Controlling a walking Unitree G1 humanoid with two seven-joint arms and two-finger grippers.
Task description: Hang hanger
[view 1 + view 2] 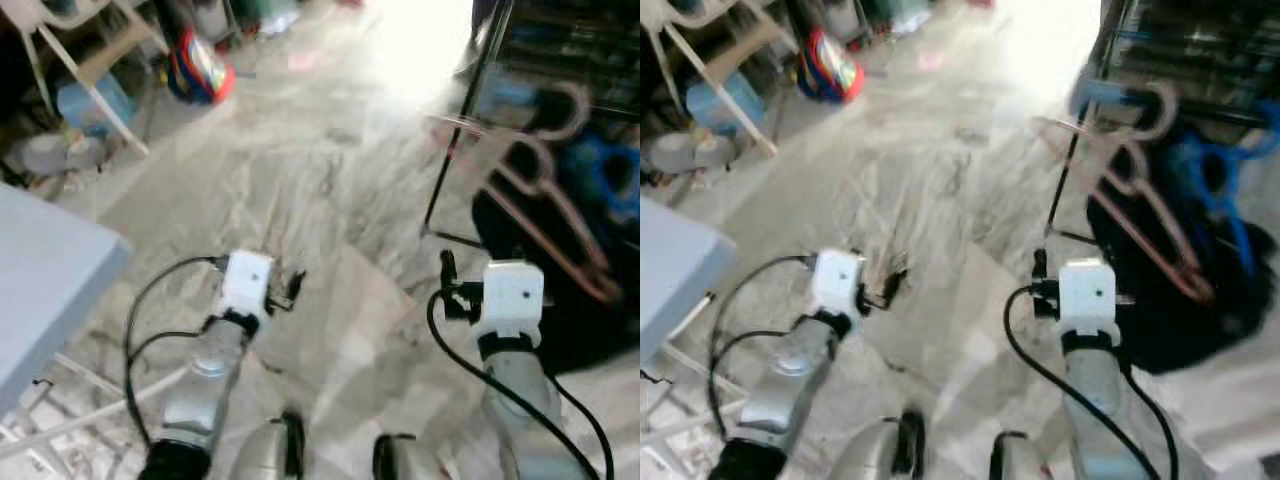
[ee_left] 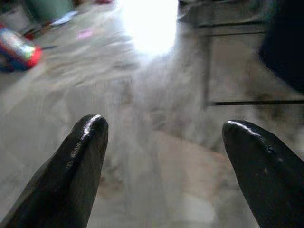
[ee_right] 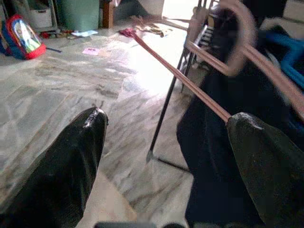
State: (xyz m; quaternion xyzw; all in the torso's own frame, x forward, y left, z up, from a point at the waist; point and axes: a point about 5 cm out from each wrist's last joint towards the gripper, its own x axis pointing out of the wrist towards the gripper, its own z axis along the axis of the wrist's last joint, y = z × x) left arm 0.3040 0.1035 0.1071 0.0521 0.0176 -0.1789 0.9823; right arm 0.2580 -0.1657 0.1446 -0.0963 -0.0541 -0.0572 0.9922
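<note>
A pink hanger point(image 1: 1137, 190) hangs by its hook from a dark clothes rack point(image 1: 462, 130) at the right. It lies against a black garment point(image 1: 1180, 310) and next to a blue hanger point(image 1: 1220, 165). My right gripper point(image 3: 166, 142) is open, high and just left of the hanger. In the right wrist view the hanger's pink bar point(image 3: 190, 85) runs down toward one fingertip point(image 3: 256, 142); I cannot tell whether they touch. My left gripper point(image 2: 161, 142) is open over bare floor, with nothing between its fingers.
A grey-blue table point(image 1: 50, 280) stands at the left edge. A colourful backpack point(image 1: 205, 65) and a pale wooden frame point(image 1: 100, 60) are at the back left. Marble floor point(image 1: 330, 200) stretches ahead, with strong glare at the far end.
</note>
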